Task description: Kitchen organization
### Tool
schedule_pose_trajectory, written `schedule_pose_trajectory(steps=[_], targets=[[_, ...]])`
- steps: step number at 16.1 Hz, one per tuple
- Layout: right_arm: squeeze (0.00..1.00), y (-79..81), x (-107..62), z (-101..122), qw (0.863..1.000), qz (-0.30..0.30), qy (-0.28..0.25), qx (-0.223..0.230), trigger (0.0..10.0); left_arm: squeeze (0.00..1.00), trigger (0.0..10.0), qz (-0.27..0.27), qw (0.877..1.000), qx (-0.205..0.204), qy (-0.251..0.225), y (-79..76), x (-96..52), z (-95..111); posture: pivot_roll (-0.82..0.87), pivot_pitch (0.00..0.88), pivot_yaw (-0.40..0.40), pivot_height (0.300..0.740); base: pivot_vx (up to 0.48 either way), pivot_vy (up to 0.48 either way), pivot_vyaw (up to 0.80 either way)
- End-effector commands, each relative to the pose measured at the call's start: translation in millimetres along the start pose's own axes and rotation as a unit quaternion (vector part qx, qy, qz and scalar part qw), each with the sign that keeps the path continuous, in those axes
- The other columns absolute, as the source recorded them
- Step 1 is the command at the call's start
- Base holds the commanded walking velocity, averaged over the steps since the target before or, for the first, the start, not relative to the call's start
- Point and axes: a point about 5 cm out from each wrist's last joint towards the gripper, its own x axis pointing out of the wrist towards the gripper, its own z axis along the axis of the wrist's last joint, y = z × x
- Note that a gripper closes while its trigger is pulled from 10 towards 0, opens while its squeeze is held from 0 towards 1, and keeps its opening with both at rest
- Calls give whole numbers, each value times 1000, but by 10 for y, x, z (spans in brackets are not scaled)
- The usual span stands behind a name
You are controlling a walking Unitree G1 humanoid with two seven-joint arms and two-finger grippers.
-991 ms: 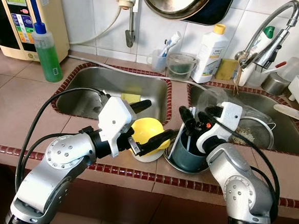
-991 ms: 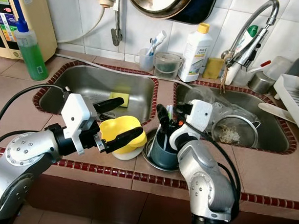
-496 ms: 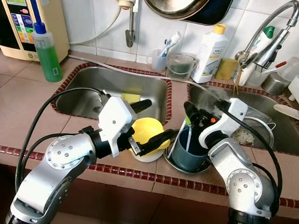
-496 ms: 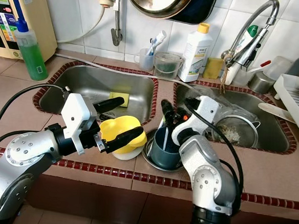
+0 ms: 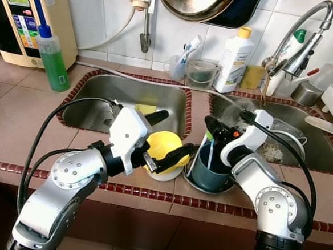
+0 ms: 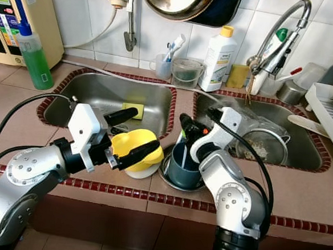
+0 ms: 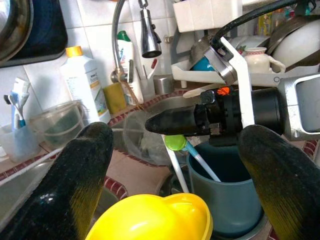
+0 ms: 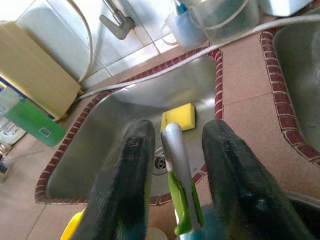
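**Utensil pinch above the mug: watch for a tip-over**

I am holding my right gripper (image 5: pixel 212 128) just above the dark teal mug (image 5: pixel 210 172), its fingers straddling the green-and-silver utensil handle (image 8: pixel 176 165); they look near it, but I cannot tell whether they are pinching yet. My worry is that lifting at an angle could drag the handle against the rim and tip the mug off the metal dish (image 6: pixel 171 178) beneath it.

My left gripper (image 6: pixel 130 135) is sitting spread above the yellow cup (image 6: pixel 135 148), just beside the mug, crowding the right wrist's way out. Beyond the fingers are lying a yellow sponge (image 8: pixel 179 116) in the left sink (image 5: pixel 99 100), a strainer (image 6: pixel 259 146) in the other basin, and a white bottle (image 5: pixel 234 58) by the tap.
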Motion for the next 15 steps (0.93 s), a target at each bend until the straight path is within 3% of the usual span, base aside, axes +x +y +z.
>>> schedule_pose_trajectory(steps=[1, 2, 4, 5, 6, 7, 9, 10, 11, 12, 13, 15], targets=[[0, 31, -8, 49, 1000, 4, -1, 2, 0, 0, 10000, -4, 1000, 6, -6, -15, 12, 49, -24, 4, -64, 740, 0, 0, 0], [0, 31, -13, 48, 1000, 4, 2, -2, 314, 0, 10000, -4, 1000, 5, -7, -15, 13, 49, -24, 5, -65, 740, 0, 0, 0], [0, 27, -24, 36, 1000, 5, 10, -10, 2353, 0, 10000, -4, 1000, 5, -7, -20, 20, 47, -26, 8, -67, 740, 0, 0, 0], [0, 29, -28, 35, 1000, 6, 13, -13, 2902, 0, 10000, -3, 1000, 5, -8, -19, 22, 49, -27, 10, -67, 740, 0, 0, 0], [0, 32, -33, 29, 1000, 9, 19, -15, 5373, 0, 10000, -2, 1000, 4, -9, -20, 23, 50, -26, 10, -68, 740, 0, 0, 0], [0, 34, -36, 30, 1000, 10, 21, -19, 10000, 0, 10000, -2, 1000, 4, -9, -20, 23, 50, -26, 11, -69, 740, 0, 0, 0], [0, 39, -39, 39, 999, 14, 22, -22, 10000, 0, 10000, 0, 1000, 3, -9, -20, 22, 50, -27, 13, -69, 740, 0, 0, 0], [0, 48, -46, 58, 1000, 19, 16, -17, 8431, 0, 10000, 1, 1000, 3, -9, -21, 21, 48, -28, 12, -69, 740, 0, 0, 0], [0, 47, -48, 69, 1000, 17, 15, -17, 1137, 0, 10000, 2, 1000, 3, -10, -21, 22, 48, -28, 13, -70, 740, 0, 0, 0], [0, 45, -50, 80, 1000, 15, 13, -19, 0, 0, 10000, 2, 1000, 2, -10, -20, 24, 48, -28, 13, -70, 740, 0, 0, 0], [0, 47, -53, 84, 1000, 17, 13, -19, 0, 0, 10000, 2, 1000, 3, -10, -22, 26, 48, -28, 14, -70, 740, 0, 0, 0], [0, 58, -55, 111, 999, 24, 20, -24, 10000, 0, 10000, 4, 1000, 2, -11, -14, 29, 50, -29, 14, -69, 740, 0, 0, 0]])
